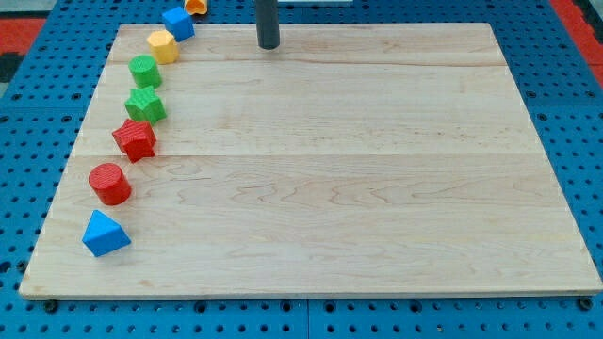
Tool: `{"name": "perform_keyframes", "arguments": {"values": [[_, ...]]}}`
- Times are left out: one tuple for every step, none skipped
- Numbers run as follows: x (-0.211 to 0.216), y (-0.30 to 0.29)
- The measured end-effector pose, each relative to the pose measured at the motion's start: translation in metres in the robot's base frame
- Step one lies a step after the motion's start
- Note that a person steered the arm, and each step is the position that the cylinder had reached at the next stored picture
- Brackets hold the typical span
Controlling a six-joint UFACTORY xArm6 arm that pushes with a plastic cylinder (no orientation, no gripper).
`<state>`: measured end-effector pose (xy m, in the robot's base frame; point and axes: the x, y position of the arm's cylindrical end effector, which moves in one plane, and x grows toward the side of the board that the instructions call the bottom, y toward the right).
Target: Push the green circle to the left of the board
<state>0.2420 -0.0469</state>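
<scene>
Eight blocks lining the wooden board (377,188) at the view's left: two blue, two red, two green, one yellow, one orange. Green circle (144,71) near that edge, between yellow hexagon (162,45) and green star (146,104). No fingers; my tip (268,45) at the view's top, well apart from the blocks.

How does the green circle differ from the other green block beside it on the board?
1. Shape: the green circle is a smooth round cylinder; the green star has a notched, pointed outline.
2. Place: the green circle lies nearer the view's top, next to the yellow block; the green star lies below it, next to the red star.
Both are green and sit along the board's left edge, far from my tip.
</scene>
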Motion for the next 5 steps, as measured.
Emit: {"name": "perform_keyframes", "arguments": {"values": [[0.036,0.0],[0.048,-0.039],[0.049,-0.103],[0.052,-0.106],[0.045,-0.132]]}}
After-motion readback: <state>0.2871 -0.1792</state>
